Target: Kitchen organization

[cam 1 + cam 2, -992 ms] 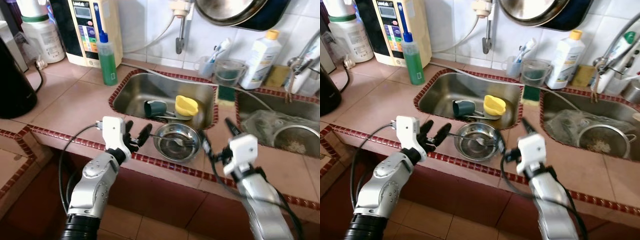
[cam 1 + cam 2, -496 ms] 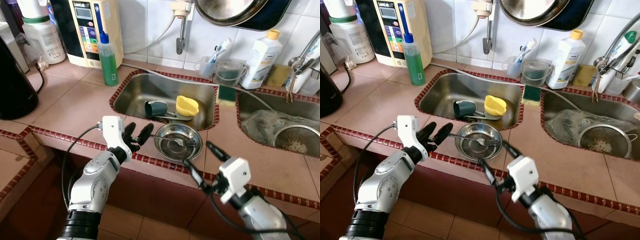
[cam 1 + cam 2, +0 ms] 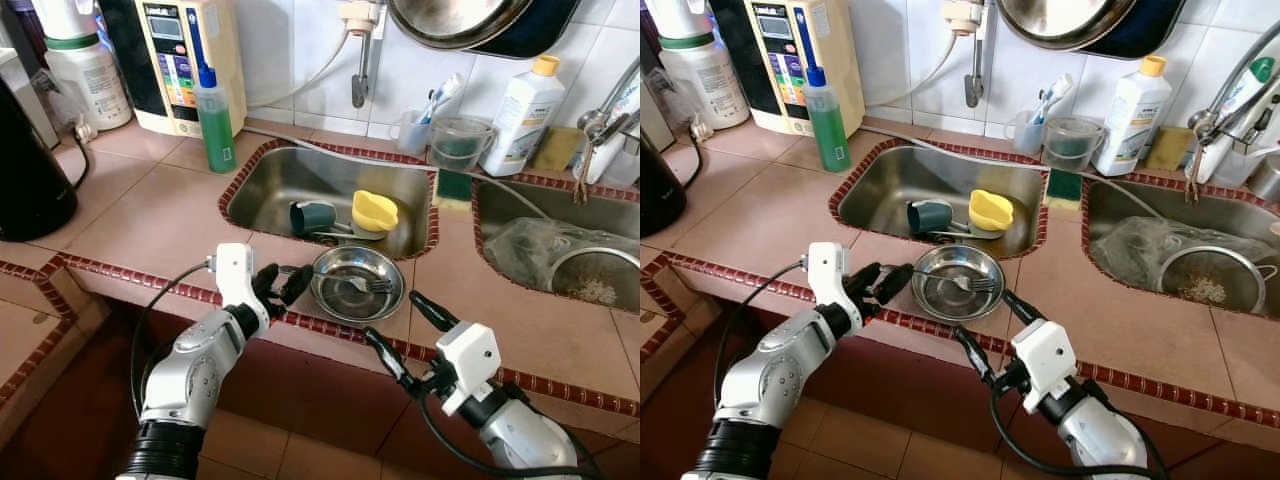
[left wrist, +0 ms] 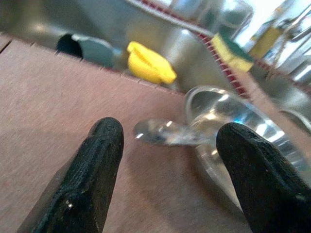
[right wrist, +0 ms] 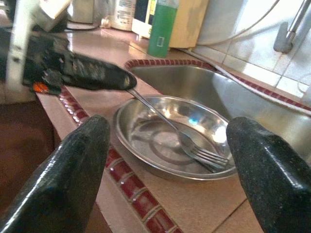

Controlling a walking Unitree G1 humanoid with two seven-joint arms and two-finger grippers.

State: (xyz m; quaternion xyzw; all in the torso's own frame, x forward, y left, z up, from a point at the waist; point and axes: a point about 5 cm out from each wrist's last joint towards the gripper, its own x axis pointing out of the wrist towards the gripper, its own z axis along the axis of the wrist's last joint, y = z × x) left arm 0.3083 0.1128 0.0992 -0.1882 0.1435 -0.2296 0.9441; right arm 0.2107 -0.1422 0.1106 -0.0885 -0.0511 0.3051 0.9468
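A shallow steel bowl sits on the tiled counter in front of the left sink. In it lies a fork whose handle sticks out over the rim toward my left gripper. That gripper is open and low over the counter. In the left wrist view the fork handle's end lies just ahead of the two fingers, apart from both. My right gripper is open too, hovering at the counter's front edge, a little right of the bowl and facing it.
The left sink holds a teal cup and a yellow cup. A green soap bottle, a sponge and a white bottle stand behind. The right sink holds a strainer. A black kettle stands far left.
My left gripper has slid right, closer to the fork handle. My right arm dropped back from over the counter to its front edge and now points at the bowl.
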